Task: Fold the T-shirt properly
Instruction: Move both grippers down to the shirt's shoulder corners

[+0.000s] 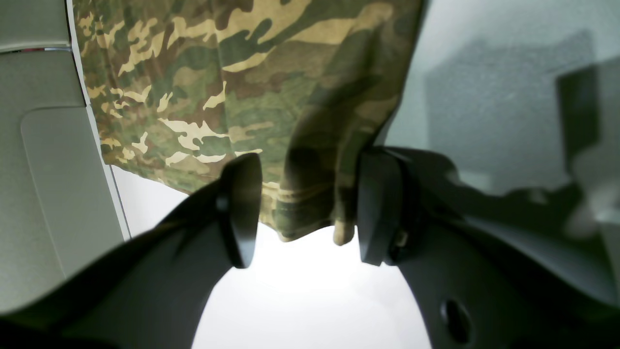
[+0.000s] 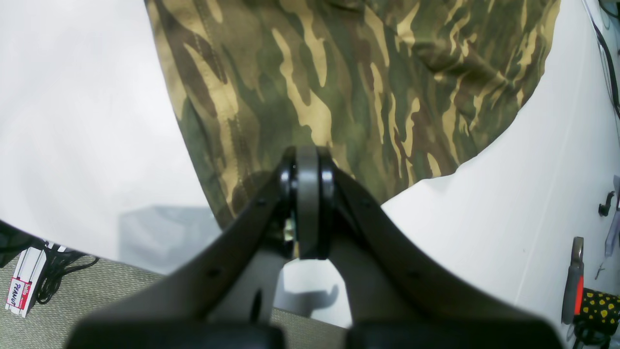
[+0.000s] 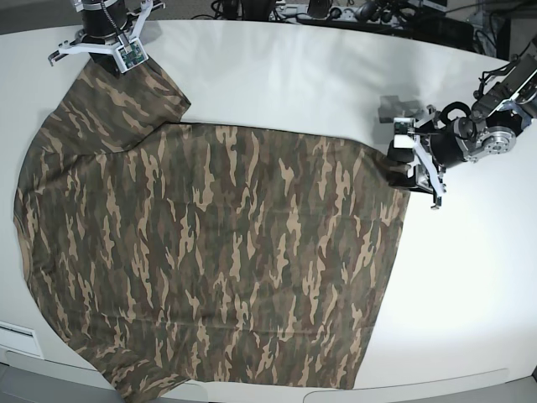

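The camouflage T-shirt (image 3: 218, 252) lies spread flat over most of the white table (image 3: 294, 75). Its lower hem reaches the table's front edge. My right gripper (image 3: 107, 52) is at the far left corner, shut on nothing above the sleeve. In the right wrist view its pads (image 2: 307, 165) meet over the T-shirt (image 2: 363, 87). My left gripper (image 3: 404, 161) is at the shirt's right edge. In the left wrist view it (image 1: 310, 213) stands open, and a hanging fold of the T-shirt (image 1: 218, 87) sits between the two pads without being pinched.
Cables and equipment (image 3: 336, 10) line the table's far edge. To the right of the shirt is bare table. Off the table, the right wrist view shows a small labelled box (image 2: 22, 286) on carpet and a red-handled tool (image 2: 576, 286).
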Controlling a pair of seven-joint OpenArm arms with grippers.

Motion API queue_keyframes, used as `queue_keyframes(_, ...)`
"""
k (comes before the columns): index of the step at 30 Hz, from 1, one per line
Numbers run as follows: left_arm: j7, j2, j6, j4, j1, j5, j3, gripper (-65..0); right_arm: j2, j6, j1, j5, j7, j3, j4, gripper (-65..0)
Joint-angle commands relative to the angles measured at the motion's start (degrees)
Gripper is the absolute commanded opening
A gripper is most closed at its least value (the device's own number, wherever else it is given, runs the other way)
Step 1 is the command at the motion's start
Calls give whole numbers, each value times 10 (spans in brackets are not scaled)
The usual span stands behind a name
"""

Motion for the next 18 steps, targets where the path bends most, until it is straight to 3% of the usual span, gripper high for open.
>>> queue_keyframes(1, 21, -6, -37, -2, 8, 3, 10, -381, 3, -7, -6, -4, 9, 1, 9, -650)
queue_keyframes(4, 35, -6, -37, -2, 8, -9, 10, -625, 3, -6, -6, -4, 12, 1, 9, -650)
queue_keyframes(5, 37, -6, -37, -2, 8, -12, 10, -650, 3, -6, -6, -4, 14, 1, 9, -650)
queue_keyframes(9, 39, -7, -36, 3, 8, -11, 10, -650, 3, -6, -6, -7, 16, 1, 9, -650)
queue_keyframes(13, 72, -13, -5, 34, 8, -11, 10, -650, 3, -7, -3, -38, 24, 1, 9, -650)
queue_keyframes(18, 103, -45, 23, 107, 8, -11, 10, -650, 4, -12, 12, -45, 24, 1, 9, -650)
